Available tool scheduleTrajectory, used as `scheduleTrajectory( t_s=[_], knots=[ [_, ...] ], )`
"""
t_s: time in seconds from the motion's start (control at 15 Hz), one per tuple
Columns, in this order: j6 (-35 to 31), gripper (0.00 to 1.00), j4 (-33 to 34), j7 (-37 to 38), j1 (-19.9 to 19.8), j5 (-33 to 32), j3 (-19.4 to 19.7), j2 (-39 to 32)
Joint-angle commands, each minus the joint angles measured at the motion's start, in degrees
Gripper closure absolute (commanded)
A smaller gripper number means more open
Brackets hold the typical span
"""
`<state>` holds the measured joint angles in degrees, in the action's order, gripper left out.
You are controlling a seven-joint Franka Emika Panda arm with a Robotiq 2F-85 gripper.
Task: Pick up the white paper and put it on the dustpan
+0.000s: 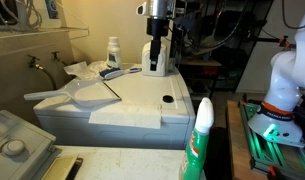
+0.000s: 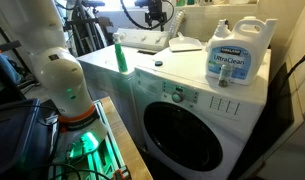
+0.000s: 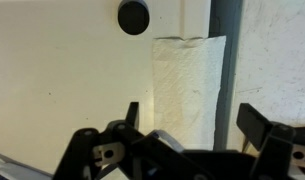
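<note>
Nearest in the wrist view, the claw (image 3: 187, 115) hangs with its two fingers spread wide apart, gripping nothing. Past them the white paper (image 3: 188, 80) lies flat on the bench (image 3: 62, 80). It is a textured rectangular sheet, narrower than the gap and roughly centred in it. Its right edge runs along a grey strip (image 3: 225, 50). Beyond the sheet's far end a round black spot (image 3: 133, 15) shows in the bench top, apart from the paper.

In an exterior view the claw (image 1: 155, 62) points straight down, well above the far part of the bench (image 1: 142, 105). Its tips are clear of the surface, and the paper shows as a white rectangle along the front edge of the top. The dustpan (image 1: 80, 95) lies well apart from the claw, across the bench. A dark strip runs along its scoop edge, its handle points away from the claw, and no sheet is visible on it. A crumpled white wad (image 1: 77, 70) sits behind it.

The step in hand looks like the approach to the grasp: aligned, not yet closed, nothing lifted. The next move probably calls for a straight descent until the tips press the bench on either side of the sheet. A slow close would then buckle the thin paper into a fold that can be pinched. A flat sheet may simply slide instead.
</note>
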<state>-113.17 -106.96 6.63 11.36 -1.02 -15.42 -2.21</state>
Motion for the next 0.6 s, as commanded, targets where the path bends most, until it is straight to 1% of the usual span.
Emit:
scheduleTrajectory(
  t_s=[0.0, 0.13, 0.2, 0.27, 0.33, 0.53],
  knots=[
    [1.1, 0.00, 1.8, -0.6, 1.1, 0.0, 0.8, -1.3],
    [1.6, 0.00, 3.1, -1.3, 1.1, 0.0, 0.9, -2.3],
    [1.7, 0.00, 2.2, -1.2, 1.5, 0.0, 0.6, -2.7],
    [1.2, 0.00, 0.6, 0.5, 1.9, -0.7, 0.5, -2.4],
    [0.4, 0.00, -1.7, 0.8, 2.2, 0.1, 0.3, -1.3],
    [-1.0, 0.00, -8.9, 1.3, 3.6, -0.7, -0.3, 2.6]
  ],
)
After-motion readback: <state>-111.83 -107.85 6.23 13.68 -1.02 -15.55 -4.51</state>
